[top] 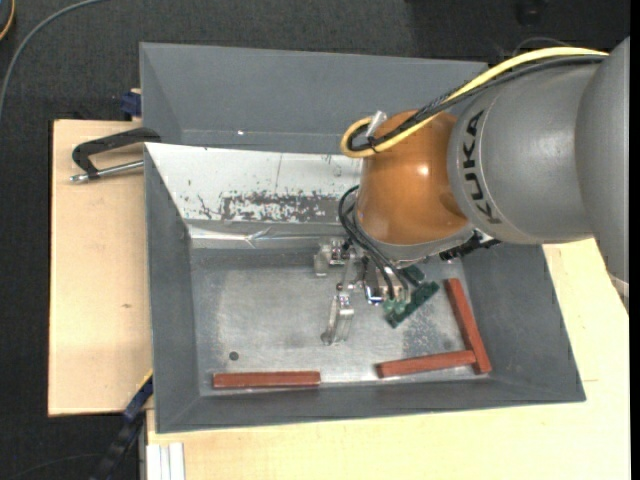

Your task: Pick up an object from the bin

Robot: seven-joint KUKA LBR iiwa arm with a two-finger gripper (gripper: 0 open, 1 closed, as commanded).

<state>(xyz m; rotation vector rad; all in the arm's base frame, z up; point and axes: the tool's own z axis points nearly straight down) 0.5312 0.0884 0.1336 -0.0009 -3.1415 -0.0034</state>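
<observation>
Lying along the front wall of the bin [170,268], a red-brown bar [266,378] sits toward the front left corner. A second bar [425,365] lies toward the front right, and a small dark dot [233,357] rests on the floor to the left. A third bar [468,323] slants up the right side. Further back, near the middle of the floor, hangs the gripper [332,334]; I cannot tell whether its jaws are open or closed, and nothing shows between them. Just to its right lies a flat green piece [412,303], partly under the wrist, its long axis running from front left toward back right. Judging by this, nothing is picked yet, so grasping and lifting remain.
</observation>
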